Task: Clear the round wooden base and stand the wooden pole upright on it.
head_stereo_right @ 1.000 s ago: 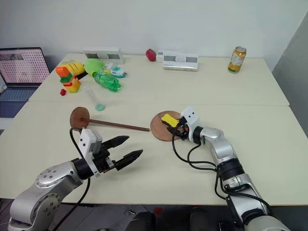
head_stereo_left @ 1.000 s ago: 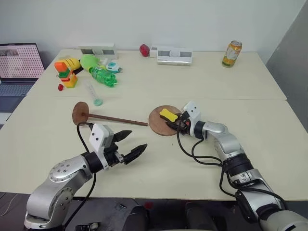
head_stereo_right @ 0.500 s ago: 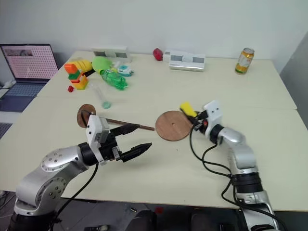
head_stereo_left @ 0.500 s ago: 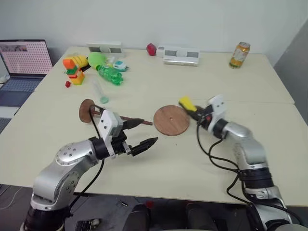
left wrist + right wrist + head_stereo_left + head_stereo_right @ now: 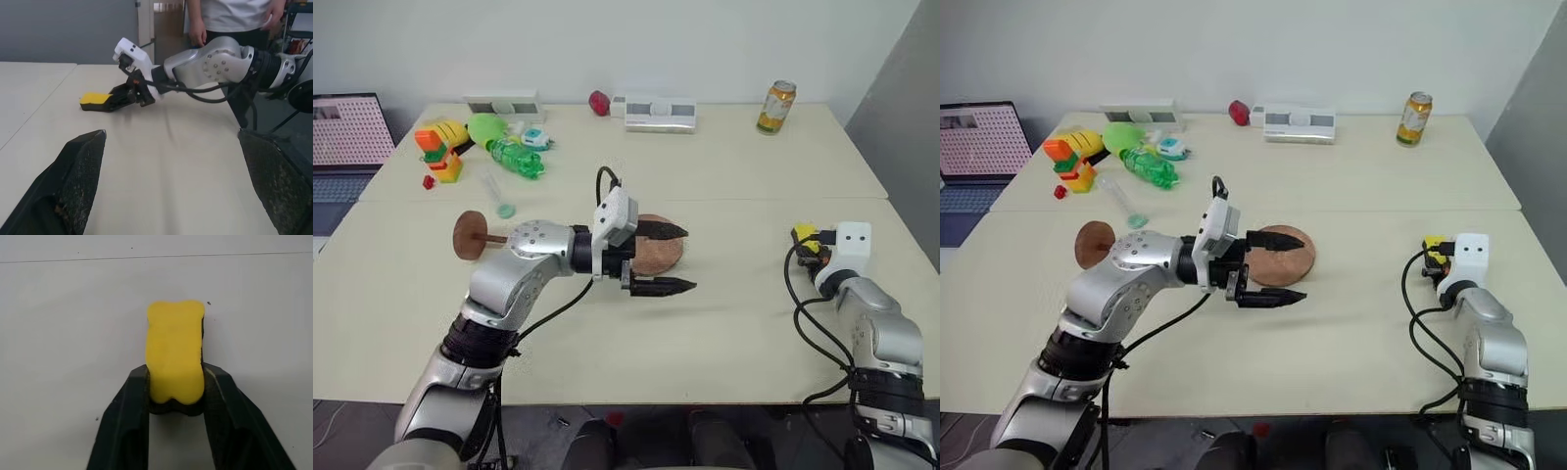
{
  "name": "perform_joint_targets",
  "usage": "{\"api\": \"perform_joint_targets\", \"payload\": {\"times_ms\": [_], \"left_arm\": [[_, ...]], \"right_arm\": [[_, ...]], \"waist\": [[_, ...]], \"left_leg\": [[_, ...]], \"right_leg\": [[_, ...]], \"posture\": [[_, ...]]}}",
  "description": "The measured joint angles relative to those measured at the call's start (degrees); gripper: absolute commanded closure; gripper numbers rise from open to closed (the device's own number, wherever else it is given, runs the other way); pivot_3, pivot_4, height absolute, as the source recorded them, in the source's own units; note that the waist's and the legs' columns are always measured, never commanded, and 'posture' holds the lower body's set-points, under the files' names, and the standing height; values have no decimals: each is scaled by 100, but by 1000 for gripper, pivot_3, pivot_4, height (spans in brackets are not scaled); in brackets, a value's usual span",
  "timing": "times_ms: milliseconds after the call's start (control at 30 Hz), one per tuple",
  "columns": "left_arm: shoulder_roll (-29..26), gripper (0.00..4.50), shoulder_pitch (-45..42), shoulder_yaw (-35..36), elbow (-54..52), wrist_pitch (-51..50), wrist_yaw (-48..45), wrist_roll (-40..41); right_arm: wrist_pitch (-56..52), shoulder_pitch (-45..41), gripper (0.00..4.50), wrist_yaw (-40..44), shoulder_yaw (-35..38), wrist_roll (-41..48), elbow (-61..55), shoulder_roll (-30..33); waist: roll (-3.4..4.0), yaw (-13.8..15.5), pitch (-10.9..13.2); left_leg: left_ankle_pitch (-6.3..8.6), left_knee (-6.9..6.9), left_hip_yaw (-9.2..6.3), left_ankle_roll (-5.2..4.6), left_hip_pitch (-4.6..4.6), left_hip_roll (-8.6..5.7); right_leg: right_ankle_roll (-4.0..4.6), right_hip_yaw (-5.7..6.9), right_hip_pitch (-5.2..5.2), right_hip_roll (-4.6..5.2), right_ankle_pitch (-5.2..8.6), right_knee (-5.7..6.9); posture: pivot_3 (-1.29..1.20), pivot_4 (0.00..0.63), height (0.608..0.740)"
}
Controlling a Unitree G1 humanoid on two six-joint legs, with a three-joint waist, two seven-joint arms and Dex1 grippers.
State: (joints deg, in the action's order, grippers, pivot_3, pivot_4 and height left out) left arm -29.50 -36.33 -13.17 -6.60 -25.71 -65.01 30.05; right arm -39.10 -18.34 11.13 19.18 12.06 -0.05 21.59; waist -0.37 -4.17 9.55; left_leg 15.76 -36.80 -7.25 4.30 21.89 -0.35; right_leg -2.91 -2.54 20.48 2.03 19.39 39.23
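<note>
The left claw (image 5: 664, 258) is held spread above the round wooden base (image 5: 1289, 253) at mid-table (image 5: 744, 323). Near the table's right edge, a yellow block (image 5: 175, 352) is pinched by the right claw (image 5: 175, 396).

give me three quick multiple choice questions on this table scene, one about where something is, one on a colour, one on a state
1. Where is the can?
A. at the table's far right corner
B. on the base
C. beside the laptop

2. What colour is the block in the right gripper?
A. red
B. yellow
C. blue

3. How is the left gripper?
A. shut on the pole
B. shut on the base
C. open, holding nothing

Answers:
1. A, the can stands far back on the right, away from the base.
2. B, the right wrist view shows a yellow block between the black fingers.
3. C, its fingers are spread apart over the base with nothing between them; the pole lies to its left.
</note>
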Motion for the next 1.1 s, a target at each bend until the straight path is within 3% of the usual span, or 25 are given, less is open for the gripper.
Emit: {"api": "perform_joint_targets", "payload": {"times_ms": [333,500,567,667,833,967,1100], "left_arm": [[-62,0,215,40,22,4,-44,-99],[10,0,428,964,-387,-1173,1046,582],[640,0,969,2007,-928,-2201,2585,1544],[1460,0,1949,2905,-1531,-2873,4429,2471],[2532,0,2737,4068,-1563,-2595,6508,3339],[2779,0,2699,4569,-1374,-2021,7083,3924],[2782,0,2632,4629,-1075,-1725,7203,4166]], "right_arm": [[-438,603,85,11,154,122,-984,322],[-465,57,37,390,83,394,-1850,718],[-656,-303,37,1106,-156,1098,-2279,793],[-690,-312,37,2027,-893,1544,-2469,1083],[-549,-432,37,3229,-1660,1878,-2488,1445],[-557,-804,37,3779,-1879,2303,-2612,1510],[-690,-1067,37,3880,-1909,2590,-2775,1512]], "waist": [[3,73,3],[9,-1,6],[6,-38,5],[-5,47,8],[-20,237,15],[-28,302,16],[-33,303,14]], "left_leg": [[1,-3,-5,-2,8,-3],[2,-4,-12,-3,3,1],[8,-6,-31,-14,0,8],[9,-14,-41,-15,6,4],[9,-30,-31,-16,4,-5],[2,-30,-28,-2,6,-12],[-1,-24,-27,4,6,-13]], "right_leg": [[0,3,3,4,0,-3],[-1,6,2,2,0,4],[-2,20,-15,0,1,-12],[-2,25,-21,14,1,-25],[-16,23,-26,27,-7,-24],[-18,23,-27,27,-9,-28],[-18,25,-26,24,-9,-33]], "posture": [[0,150,740],[0,150,740],[0,150,740],[0,150,740],[0,150,740],[0,150,740],[0,150,740]]}}
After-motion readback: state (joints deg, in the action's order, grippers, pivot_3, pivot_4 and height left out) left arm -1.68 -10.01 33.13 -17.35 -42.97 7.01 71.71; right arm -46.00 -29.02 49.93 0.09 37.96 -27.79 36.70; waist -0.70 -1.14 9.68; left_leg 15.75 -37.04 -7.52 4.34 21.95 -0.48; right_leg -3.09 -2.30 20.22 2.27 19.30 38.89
